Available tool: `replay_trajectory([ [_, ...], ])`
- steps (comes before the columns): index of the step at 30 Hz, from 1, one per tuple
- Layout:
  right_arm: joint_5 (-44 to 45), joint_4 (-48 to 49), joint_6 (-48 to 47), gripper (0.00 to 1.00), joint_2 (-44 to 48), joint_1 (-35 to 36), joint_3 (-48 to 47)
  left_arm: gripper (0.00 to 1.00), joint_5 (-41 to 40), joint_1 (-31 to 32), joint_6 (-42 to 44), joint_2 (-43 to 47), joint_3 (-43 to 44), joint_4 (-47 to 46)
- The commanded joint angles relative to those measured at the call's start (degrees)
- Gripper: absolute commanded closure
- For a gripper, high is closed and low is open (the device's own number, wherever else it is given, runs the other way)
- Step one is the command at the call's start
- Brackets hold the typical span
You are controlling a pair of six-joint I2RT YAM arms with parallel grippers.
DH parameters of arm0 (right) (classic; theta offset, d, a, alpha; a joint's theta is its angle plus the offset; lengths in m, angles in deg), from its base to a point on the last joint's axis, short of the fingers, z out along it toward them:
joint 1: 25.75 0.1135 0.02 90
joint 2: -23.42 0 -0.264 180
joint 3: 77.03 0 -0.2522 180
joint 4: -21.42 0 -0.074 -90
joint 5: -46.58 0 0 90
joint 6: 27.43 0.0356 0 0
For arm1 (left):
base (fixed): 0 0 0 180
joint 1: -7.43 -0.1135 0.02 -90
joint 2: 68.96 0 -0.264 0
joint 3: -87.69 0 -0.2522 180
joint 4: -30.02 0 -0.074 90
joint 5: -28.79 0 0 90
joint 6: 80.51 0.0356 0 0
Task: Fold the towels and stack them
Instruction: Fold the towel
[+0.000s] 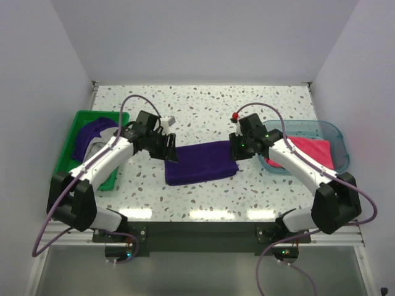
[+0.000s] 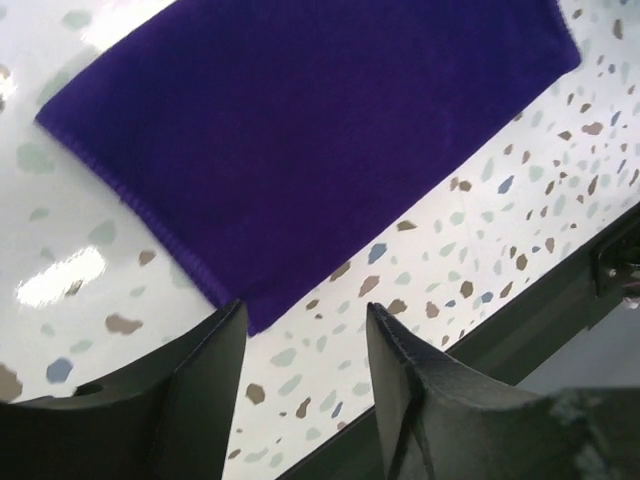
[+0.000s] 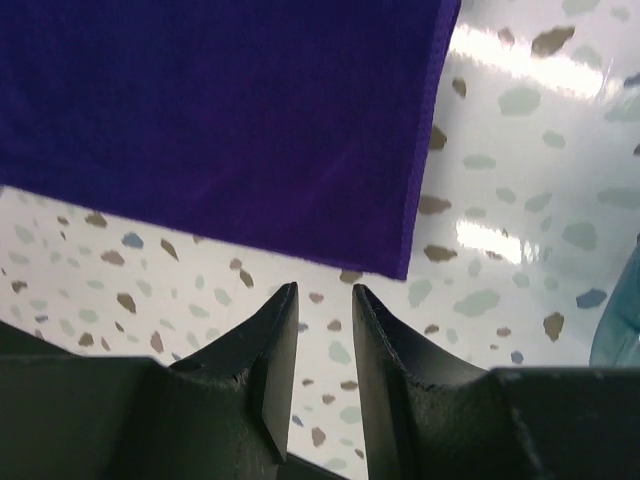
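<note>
Green bin: dark purple towel; teal tray: pink towel; tabletop: folded purple towel; left gripper, right gripper: jaws apart, empty.

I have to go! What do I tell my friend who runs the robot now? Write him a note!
Left claw: open and empty, beside a corner of the folded purple towel.
Right claw: jaws a little apart, empty, by the towel's opposite end.
Towels: the folded purple towel lies flat mid-table. The pink towel is in the teal tray on the right. A bunched purple towel is in the green bin on the left.
Done: one purple towel folded.
Left: probably stack it with the pink towel, then fold what is in the bin.
</note>
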Motion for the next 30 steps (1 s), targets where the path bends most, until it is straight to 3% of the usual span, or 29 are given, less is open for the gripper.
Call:
replay_trajectory([
  [1, 1.9, 7.4, 5.4, 0.68, -4.5, 0.0, -3.1, 0.47, 2.5, 3.7, -1.8, -4.0, 4.2, -3.4],
  [3, 1.5, 10.7, 7.2, 0.68, -6.2, 0.0, -2.5, 0.56, 1.4, 5.8, -1.7, -6.1, 3.3, -4.4],
  [5, 0.6, 12.4, 8.5, 0.68, -8.5, 0.0, -1.5, 0.60, 1.0, 6.4, -1.8, -7.1, 0.0, -5.6],
  [7, -0.4, 14.6, 9.2, 0.68, -9.6, 0.2, 0.6, 0.71, 0.1, 6.8, -2.1, -8.1, -4.3, -7.3],
  [12, 0.8, 19.6, 11.5, 0.68, -9.5, 0.1, 9.8, 0.73, -1.7, 6.8, -4.5, -7.9, -13.9, -13.5],
  [22, 6.9, 21.8, 15.8, 0.68, -3.9, 0.1, 22.0, 0.81, -7.8, 5.5, -9.2, -7.2, -21.2, -17.3],
  [30, 5.2, 22.6, 18.0, 0.68, 2.5, 0.1, 28.7, 0.83, -10.5, -3.7, -8.8, -7.0, -20.2, -16.2],
])
